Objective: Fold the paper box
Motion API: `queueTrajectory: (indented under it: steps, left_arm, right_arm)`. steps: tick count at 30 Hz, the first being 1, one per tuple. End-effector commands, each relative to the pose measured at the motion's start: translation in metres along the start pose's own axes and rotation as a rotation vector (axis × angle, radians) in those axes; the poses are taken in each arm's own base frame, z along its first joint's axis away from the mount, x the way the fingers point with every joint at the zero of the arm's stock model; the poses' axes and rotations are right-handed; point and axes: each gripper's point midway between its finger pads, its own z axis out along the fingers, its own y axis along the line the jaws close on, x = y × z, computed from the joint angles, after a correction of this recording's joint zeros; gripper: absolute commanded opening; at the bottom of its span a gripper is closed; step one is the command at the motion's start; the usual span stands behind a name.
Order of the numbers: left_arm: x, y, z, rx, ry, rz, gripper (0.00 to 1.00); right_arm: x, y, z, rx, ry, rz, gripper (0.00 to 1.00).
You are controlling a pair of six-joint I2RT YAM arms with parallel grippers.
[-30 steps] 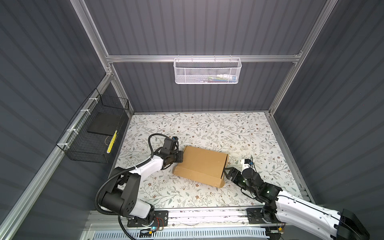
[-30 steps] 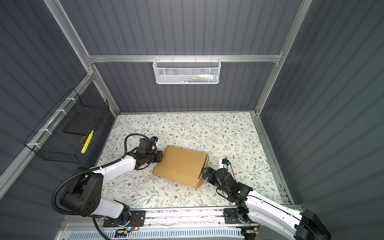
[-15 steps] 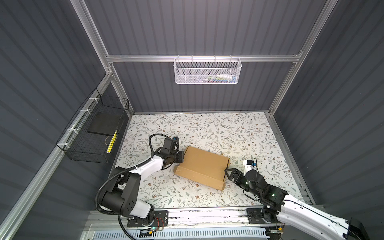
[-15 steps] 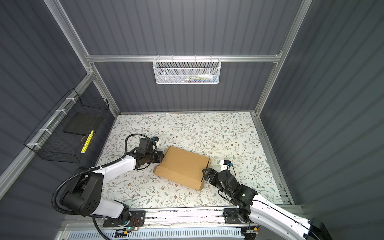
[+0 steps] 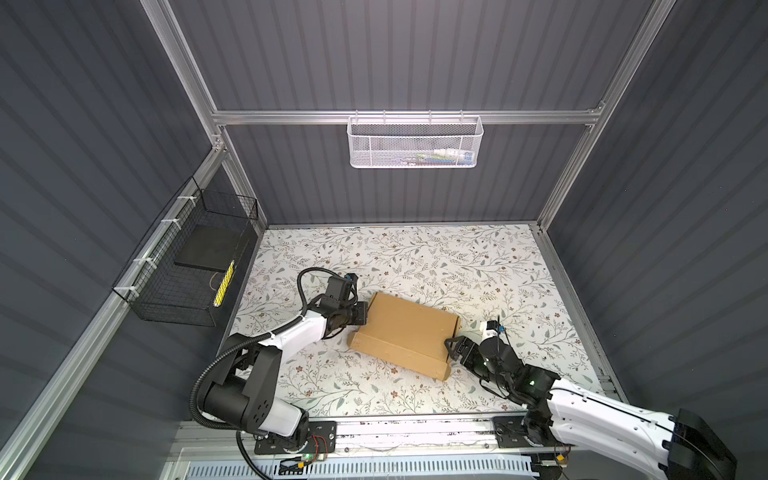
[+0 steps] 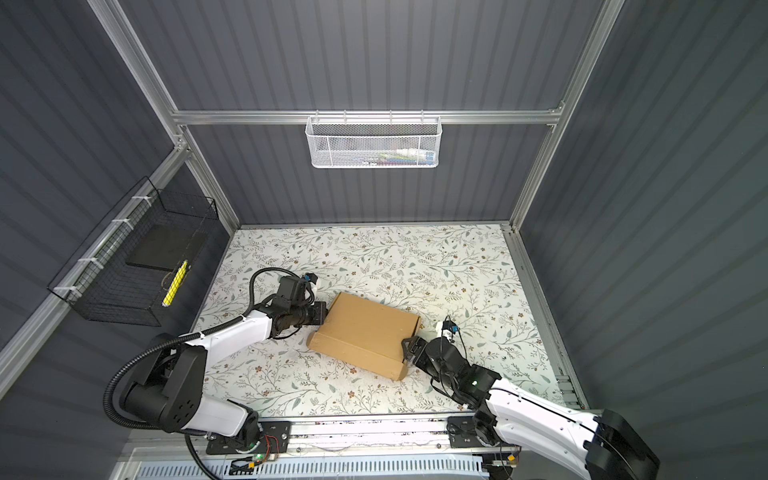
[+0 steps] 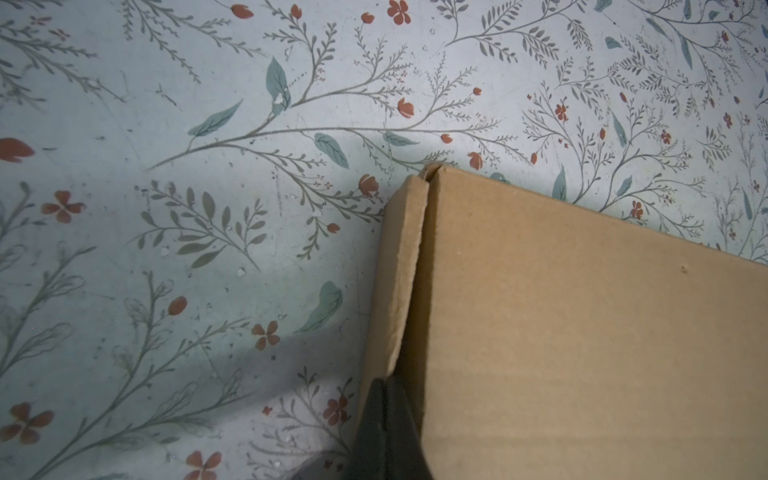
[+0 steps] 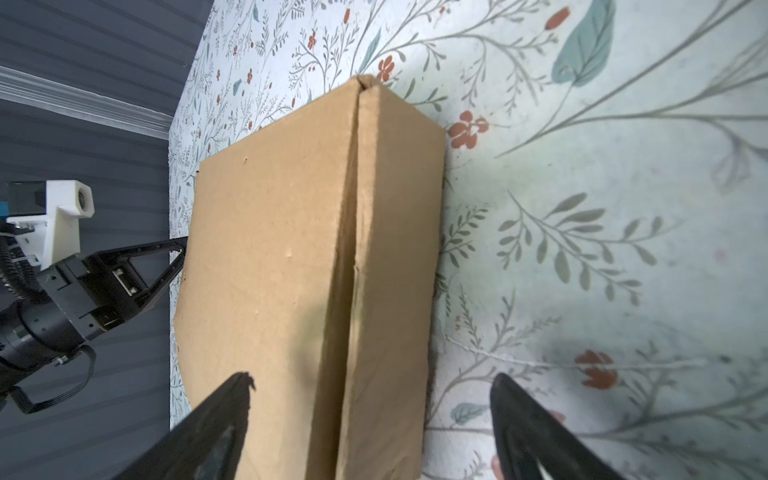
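Table: floral cover, carrying one thing.

Paper box: lies flat on the table, top panel down, already looking like a closed shallow mailer. The seams at both short ends gape slightly.

Left tool: clenched, tip pressed at the seam of the box's left end wall. Cannot tell whether any cardboard is nipped between the tips.

Right tool: released and spread wide, straddling the box's right end. One finger is over the box top, the other is over bare table beside the wall. It grasps nothing.

Step, by my reading: last closing and squaring of the ends. Next move likely calls for the right tool to press that end wall flush while the left braces the opposite end, gently so the box does not slide.
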Motion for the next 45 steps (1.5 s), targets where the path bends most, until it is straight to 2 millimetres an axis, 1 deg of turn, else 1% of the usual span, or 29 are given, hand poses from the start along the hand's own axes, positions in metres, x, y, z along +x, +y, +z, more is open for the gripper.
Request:
queueTrajectory:
  steps: [1, 12, 17, 20, 21, 27, 34, 39, 42, 45]
  left_arm:
    - [0.053, 0.019, 0.01, -0.054, 0.18, -0.056, 0.0]
    - [0.056, 0.021, 0.011, -0.054, 0.185, -0.065, 0.0]
    - [0.056, 0.022, 0.011, -0.054, 0.184, -0.065, 0.0]
    - [0.057, 0.022, 0.011, -0.053, 0.185, -0.067, 0.0]
    - [0.058, 0.023, 0.012, -0.053, 0.188, -0.068, 0.0]
    - [0.058, 0.023, 0.012, -0.052, 0.188, -0.068, 0.0]
    - [0.058, 0.023, 0.012, -0.049, 0.19, -0.067, 0.0]
    - [0.056, 0.021, 0.013, -0.038, 0.19, -0.066, 0.0]
    - [0.051, 0.017, 0.014, -0.026, 0.187, -0.061, 0.0]
    - [0.045, 0.014, 0.015, -0.015, 0.187, -0.055, 0.04]
  right_arm:
    - [-0.004, 0.002, 0.005, -0.026, -0.028, 0.025, 0.91]
    - [0.001, 0.001, 0.022, -0.032, -0.003, 0.055, 0.91]
    - [0.004, -0.003, 0.029, -0.039, 0.006, 0.066, 0.9]
    - [0.004, 0.001, 0.032, -0.061, 0.015, 0.072, 0.91]
    - [0.007, -0.003, 0.036, -0.048, 0.028, 0.072, 0.91]
    - [0.014, 0.001, 0.046, -0.079, 0.057, 0.093, 0.9]
    - [0.015, 0.02, 0.051, -0.164, 0.074, 0.086, 0.88]
    - [0.011, 0.036, 0.047, -0.211, 0.071, 0.059, 0.86]
    - [0.009, 0.045, 0.044, -0.22, 0.072, 0.036, 0.84]
    - [0.006, 0.053, 0.041, -0.231, 0.07, 0.019, 0.8]
